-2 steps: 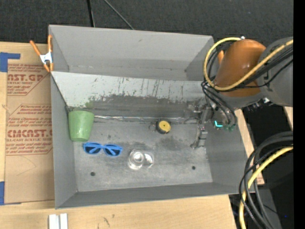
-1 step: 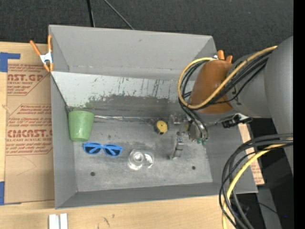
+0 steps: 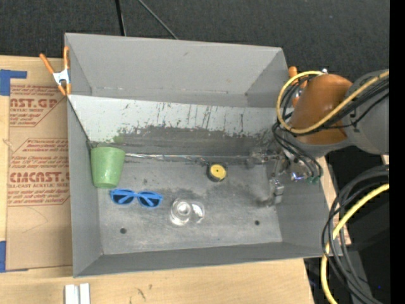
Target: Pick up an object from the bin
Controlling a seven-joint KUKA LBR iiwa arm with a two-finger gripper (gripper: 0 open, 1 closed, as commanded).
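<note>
Though hard to judge for tilt, seemingly tipped on its side: green plastic cup (image 3: 107,165), far left in the grey metal bin (image 3: 190,251), touching the left wall. Just beside it toward the near edge, flat on the floor: blue sunglasses (image 3: 136,199), close to the cup but apart from it. Next rightward, just beside the sunglasses' right end and nearer the front wall: small clear glass-like piece (image 3: 185,213), rounded, exact kind not tellable. Farther right and toward the back wall: yellow disc (image 3: 217,172) with a dark centre, alone on scratched metal, apart from the clear piece. Right again, across an open patch of floor: gripper (image 3: 276,198), pointing down near the right wall, tip low over bare floor or on it, no telling which. Whether spread or closed, cannot tell. Nearest loose thing to it: the yellow disc, off to its left and apart from it. Beyond the gripper, at the bin's right rim: orange wrist cover (image 3: 319,109), looped round with yellow and dark cables (image 3: 288,145).
</note>
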